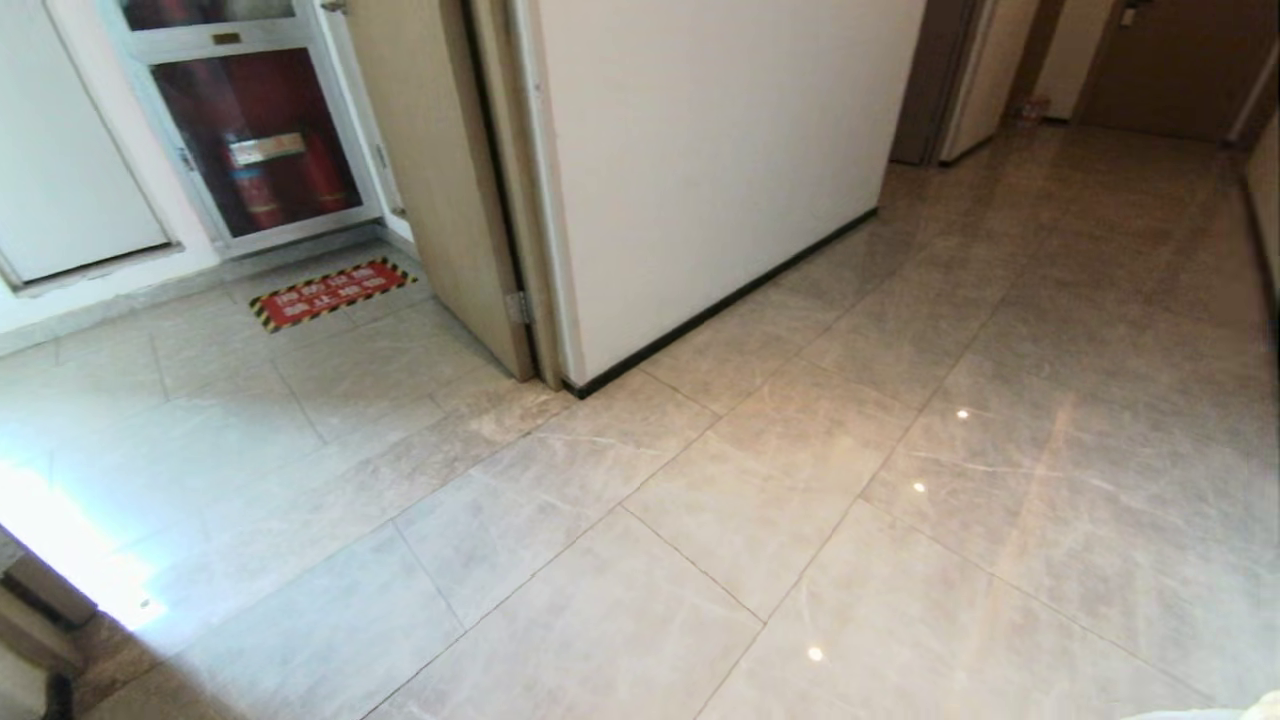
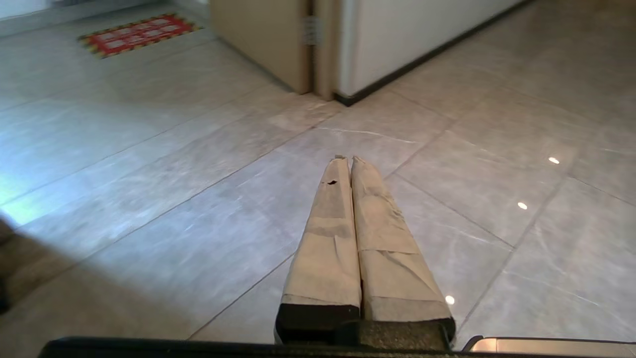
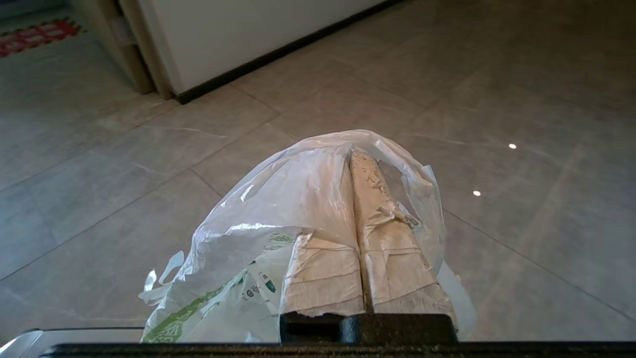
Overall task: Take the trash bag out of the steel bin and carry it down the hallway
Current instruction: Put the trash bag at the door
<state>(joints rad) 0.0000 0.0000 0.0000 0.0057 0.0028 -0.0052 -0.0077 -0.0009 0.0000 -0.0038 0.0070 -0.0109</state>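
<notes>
While right gripper (image 3: 354,155) clamps — trash bag (image 3: 278,199) | white, crinkly, translucent

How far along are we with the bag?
Removal looks done: no bin in view, and the right gripper is shut on the trash bag. The left gripper is shut, empty. The carry is in hand; the hallway stretches ahead.

left end effector (image 2: 348,160): closed, empty | right end effector (image 3: 350,154): closed, apparently pinching plastic
</notes>
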